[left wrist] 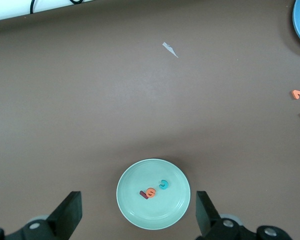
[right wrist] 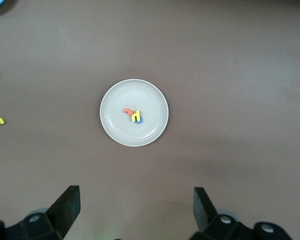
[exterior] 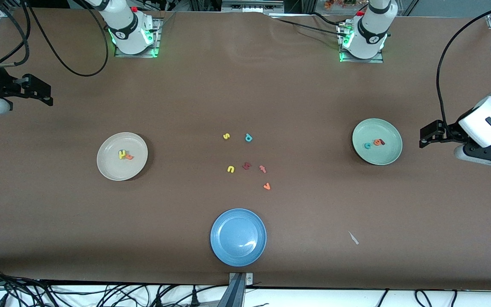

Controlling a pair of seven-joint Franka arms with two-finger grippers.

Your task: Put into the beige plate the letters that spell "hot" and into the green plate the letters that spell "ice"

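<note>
Now — green plate: three letters | beige plate: three

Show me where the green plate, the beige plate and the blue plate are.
green plate (exterior: 387,157): front view, on the bare inner floor near its rim.
beige plate (exterior: 113,170): front view, on the bare floor nearer the camera than its letters.
blue plate (exterior: 238,236): front view, on its bare middle.
</note>
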